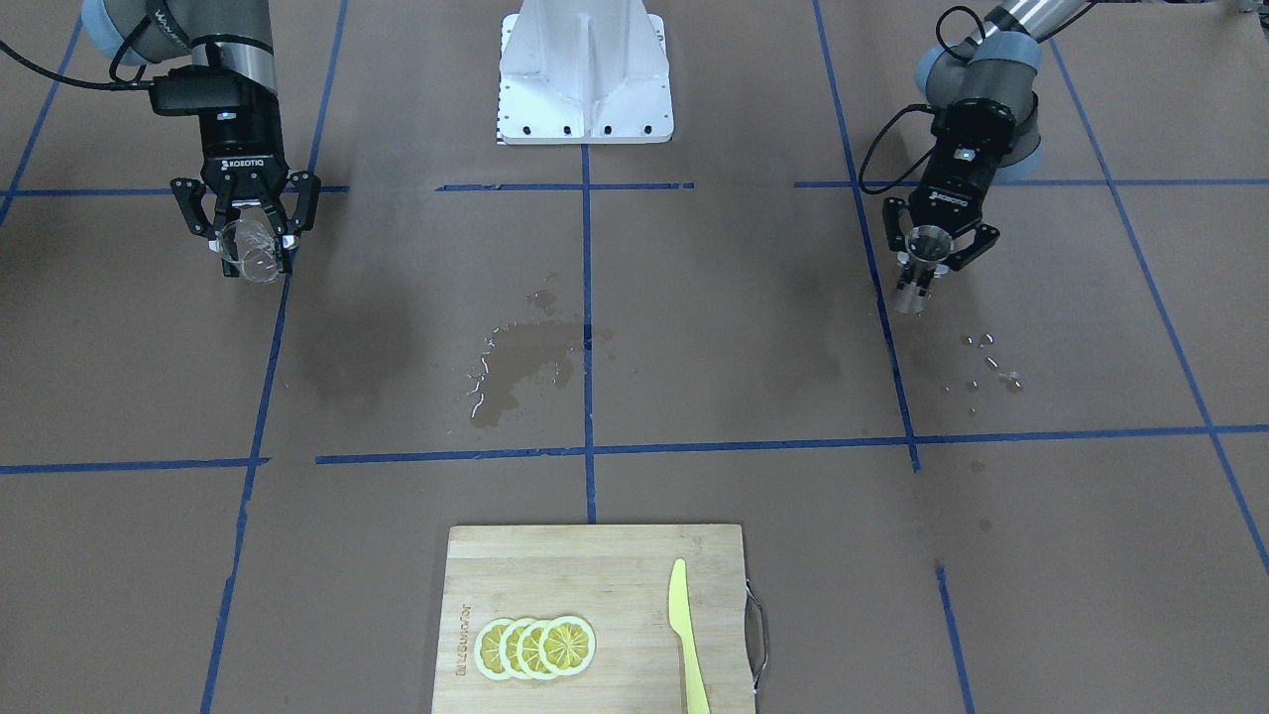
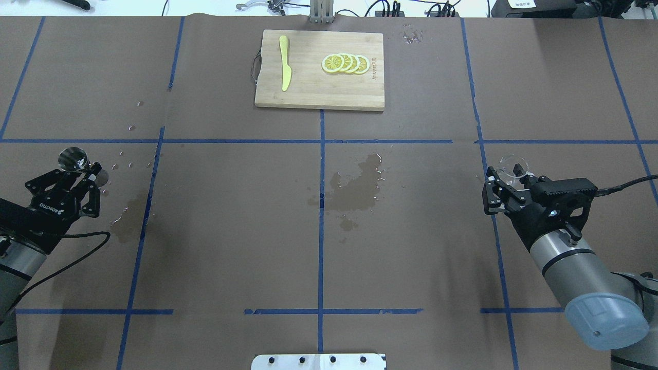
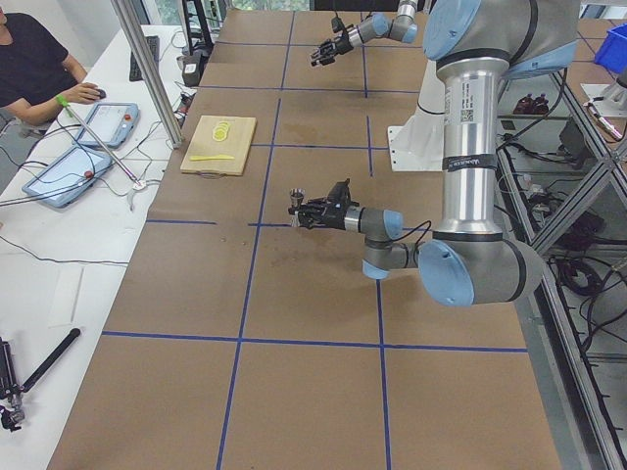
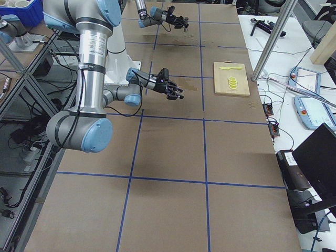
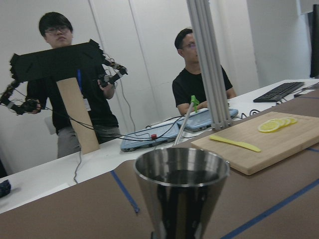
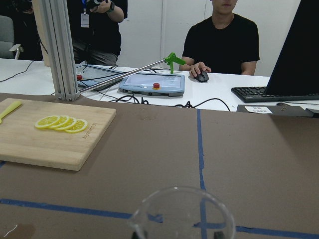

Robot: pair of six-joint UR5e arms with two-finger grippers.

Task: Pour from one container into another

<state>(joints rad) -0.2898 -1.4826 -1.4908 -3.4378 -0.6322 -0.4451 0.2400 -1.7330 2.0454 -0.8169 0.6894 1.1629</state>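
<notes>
Wet table (image 1: pixel 744 476) (central puddle (image 1: pixel 520 367)): left gripper (image 1: pixel 932 260) pinches steel cup (image 1: pixel 912 288), right gripper (image 1: pixel 252 243) apparently pinches beaker (image 1: pixel 254 264).

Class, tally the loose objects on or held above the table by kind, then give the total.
lemon slices: 4
yellow knife: 1
wooden cutting board: 1
steel cup: 1
clear glass beaker: 1
Total: 8

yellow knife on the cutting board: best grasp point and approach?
Take the yellow knife by its narrow handle, the end far from the robot; the wider blade points toward the robot. It lies flat on the cutting board, so come straight down, jaws across the handle's width. A side approach would likely hit the board.
</notes>
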